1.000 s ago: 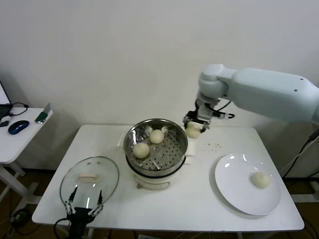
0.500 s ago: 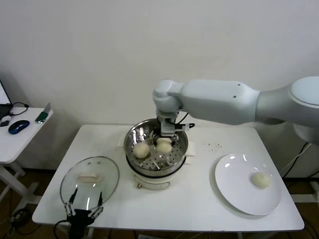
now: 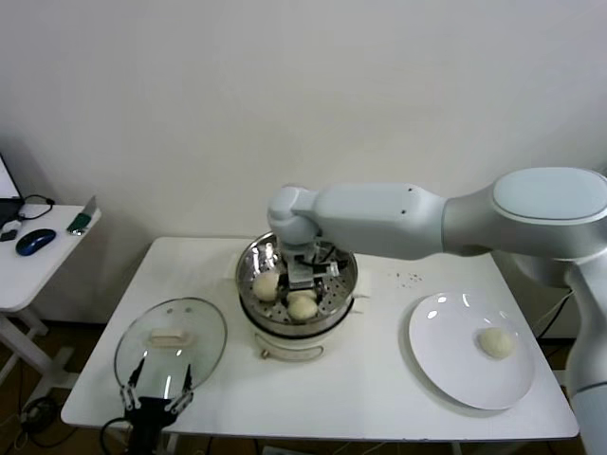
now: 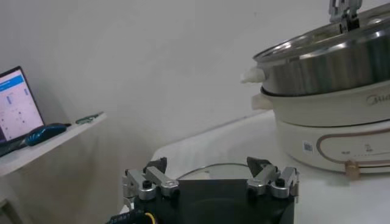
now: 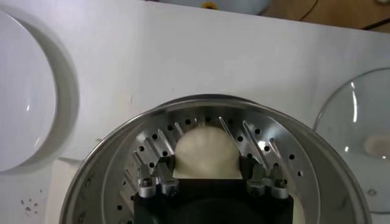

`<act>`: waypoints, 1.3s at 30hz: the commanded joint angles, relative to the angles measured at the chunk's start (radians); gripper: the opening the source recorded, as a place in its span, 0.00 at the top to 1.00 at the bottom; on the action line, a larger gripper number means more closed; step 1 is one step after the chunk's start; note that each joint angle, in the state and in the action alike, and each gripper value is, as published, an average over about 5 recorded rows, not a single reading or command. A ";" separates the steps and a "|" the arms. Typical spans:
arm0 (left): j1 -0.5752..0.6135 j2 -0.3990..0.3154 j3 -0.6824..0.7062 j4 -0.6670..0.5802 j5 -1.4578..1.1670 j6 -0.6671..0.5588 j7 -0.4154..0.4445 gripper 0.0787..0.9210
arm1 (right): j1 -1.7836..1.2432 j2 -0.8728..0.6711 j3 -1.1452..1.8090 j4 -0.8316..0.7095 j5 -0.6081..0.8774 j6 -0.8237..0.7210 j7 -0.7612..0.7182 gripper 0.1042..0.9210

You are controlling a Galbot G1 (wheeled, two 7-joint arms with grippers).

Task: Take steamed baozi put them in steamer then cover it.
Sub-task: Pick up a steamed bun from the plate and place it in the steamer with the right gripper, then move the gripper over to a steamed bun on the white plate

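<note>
A white worktop [image 3: 379, 379] stands against a pale wall, and at its middle sits the steamer [image 3: 254, 270], a shiny perforated steel basket on a white pot body. The right arm reaches across from the right side, and the right gripper [image 3: 302, 284] hangs low inside the basket, pointing down. Its fingers [image 5: 159, 173] are parted, standing on either side of a bun [image 5: 204, 149] that lies on the basket floor toward the front; whether the fingers touch the dough cannot be told. A 2nd bun [image 3: 266, 284] lies in the left part of the basket, just beside the gripper. Any other bun in the basket is hidden behind the arm. One more bun [image 3: 495, 342] lies on the right part of a flat white plate [image 3: 446, 365], which sits on the worktop well to the right of the steamer. A round glass lid [image 3: 194, 327] with a pale knob lies flat on the worktop to the left of the steamer, apart from it. The left gripper [image 4: 210, 179] waits at the front left edge of the worktop, just before the lid, with its fingers wide open and nothing between them. Off to the far left, a separate small white table [image 3: 28, 270] carries a dark mouse [image 3: 34, 241] and a few other small things.
</note>
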 commanded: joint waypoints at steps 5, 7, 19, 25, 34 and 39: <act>-0.005 0.002 0.001 0.002 -0.003 0.002 -0.001 0.12 | -0.010 0.005 0.025 -0.003 -0.050 0.014 0.015 0.13; -0.007 0.004 0.003 0.004 -0.002 0.002 -0.001 0.12 | -0.001 -0.002 0.043 -0.006 -0.053 0.014 0.016 0.12; -0.010 0.015 0.017 -0.002 0.009 0.007 -0.002 0.12 | 0.248 -0.265 -0.051 -0.009 0.243 -0.165 0.063 0.12; -0.020 0.029 0.037 0.000 0.021 0.009 -0.003 0.12 | 0.285 -0.472 -0.152 0.042 0.418 -0.468 0.178 0.12; -0.019 0.032 0.041 0.001 0.028 0.008 -0.005 0.12 | 0.150 -0.772 -0.097 0.144 0.405 -0.811 0.158 0.12; -0.013 0.031 0.030 0.000 0.025 0.007 -0.005 0.12 | -0.030 -0.907 -0.004 0.161 0.299 -0.820 0.152 0.12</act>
